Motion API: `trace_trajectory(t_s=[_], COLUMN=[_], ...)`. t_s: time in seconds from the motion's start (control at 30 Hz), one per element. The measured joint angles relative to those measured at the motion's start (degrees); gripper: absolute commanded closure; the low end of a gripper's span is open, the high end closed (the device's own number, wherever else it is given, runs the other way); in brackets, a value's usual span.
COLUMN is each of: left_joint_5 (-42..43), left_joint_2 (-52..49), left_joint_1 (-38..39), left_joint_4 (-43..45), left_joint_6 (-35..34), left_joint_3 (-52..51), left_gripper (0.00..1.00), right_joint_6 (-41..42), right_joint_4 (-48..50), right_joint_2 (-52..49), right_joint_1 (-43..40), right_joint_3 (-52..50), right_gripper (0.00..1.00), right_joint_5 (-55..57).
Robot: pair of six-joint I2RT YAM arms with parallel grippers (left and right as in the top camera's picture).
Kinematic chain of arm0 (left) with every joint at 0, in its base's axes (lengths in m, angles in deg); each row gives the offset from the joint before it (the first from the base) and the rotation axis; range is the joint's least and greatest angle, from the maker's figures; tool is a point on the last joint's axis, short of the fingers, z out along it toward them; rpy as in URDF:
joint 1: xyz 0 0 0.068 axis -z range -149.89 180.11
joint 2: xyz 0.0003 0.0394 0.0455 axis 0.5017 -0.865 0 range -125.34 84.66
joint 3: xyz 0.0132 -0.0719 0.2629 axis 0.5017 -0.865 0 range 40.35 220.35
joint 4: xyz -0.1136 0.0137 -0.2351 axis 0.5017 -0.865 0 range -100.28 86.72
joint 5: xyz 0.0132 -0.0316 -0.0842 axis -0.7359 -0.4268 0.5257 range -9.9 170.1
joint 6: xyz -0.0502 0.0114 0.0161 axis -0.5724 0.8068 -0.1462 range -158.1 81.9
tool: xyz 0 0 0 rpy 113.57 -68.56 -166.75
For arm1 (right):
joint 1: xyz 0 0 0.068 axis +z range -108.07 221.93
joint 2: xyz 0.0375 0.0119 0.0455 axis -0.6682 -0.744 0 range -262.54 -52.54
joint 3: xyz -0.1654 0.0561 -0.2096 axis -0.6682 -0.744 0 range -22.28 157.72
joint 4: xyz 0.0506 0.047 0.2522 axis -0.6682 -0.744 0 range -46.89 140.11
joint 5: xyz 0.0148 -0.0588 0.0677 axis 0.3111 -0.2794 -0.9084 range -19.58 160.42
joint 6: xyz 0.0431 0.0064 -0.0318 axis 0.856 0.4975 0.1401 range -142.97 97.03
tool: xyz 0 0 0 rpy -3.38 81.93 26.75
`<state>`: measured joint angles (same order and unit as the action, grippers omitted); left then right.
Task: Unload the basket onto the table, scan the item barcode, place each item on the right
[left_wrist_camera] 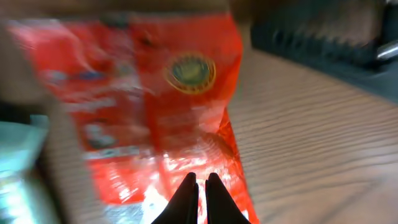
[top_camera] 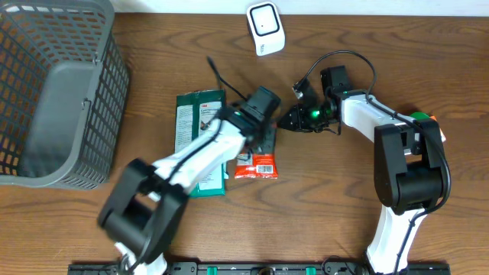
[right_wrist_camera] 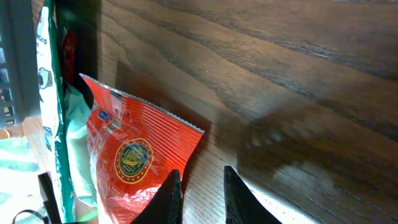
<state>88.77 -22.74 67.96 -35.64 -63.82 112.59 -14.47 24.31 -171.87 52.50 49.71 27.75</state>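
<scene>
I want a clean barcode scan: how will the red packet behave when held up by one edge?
Probably floppy: the red packet is thin, creased film, so it may sag and curl its label. Likely light, as it shows little bulge. The shiny surface could slip in a pinch.

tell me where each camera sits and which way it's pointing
Overhead: fixed above, looking straight down at the table, grey basket, left arm and right arm.
Left wrist: on the left arm, looking along its closed left gripper at the blurred red packet.
Right wrist: on the right arm, low over the table, looking past its open right gripper at the red packet and green packet.
Shared: all three show the red packet.
</scene>
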Motion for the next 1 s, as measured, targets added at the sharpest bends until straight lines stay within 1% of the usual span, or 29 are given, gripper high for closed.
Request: trace_trajectory(t_s=[0.1,0.17,0.33,0.5,0.57,0.7,0.83,1.0], left_joint_5=[0.0,0.0,0.0,0.0,0.0,-1.6,-4.8,-6.4], left_joint_2=[-3.4,-3.6,-3.6,-2.2,0.2,1.8,0.4,-4.0], left_joint_1=[1.3,1.7,2.1,2.1,2.1,2.2,2.3,2.4], left_joint_4=[0.0,0.0,0.1,0.8,3.0,6.3,6.7,7.5], left_joint_6=[-0.2,-0.2,-0.2,-0.2,-0.2,-0.4,-1.6,-2.2], left_joint_3=[0.0,0.1,0.1,0.1,0.1,0.2,0.2,0.2], left_gripper=[0.92,0.91,0.92,0.91,0.91,0.91,0.91,0.91], right_joint_6=[0.0,0.0,0.0,0.0,0.0,0.0,0.0,0.0], right_joint_4=[-0.1,-0.2,-0.3,-0.3,-0.3,-0.3,-0.5,-0.5], right_joint_2=[0.0,0.0,0.0,0.0,0.0,0.0,0.0,0.0], right_joint_1=[0.0,0.0,0.0,0.0,0.0,0.0,0.0,0.0], right_joint_3=[0.0,0.0,0.0,0.0,0.0,0.0,0.0,0.0], right_gripper=[0.81,0.8,0.7,0.64,0.64,0.64,0.64,0.64], right_joint_5=[0.0,0.0,0.0,0.0,0.0,0.0,0.0,0.0])
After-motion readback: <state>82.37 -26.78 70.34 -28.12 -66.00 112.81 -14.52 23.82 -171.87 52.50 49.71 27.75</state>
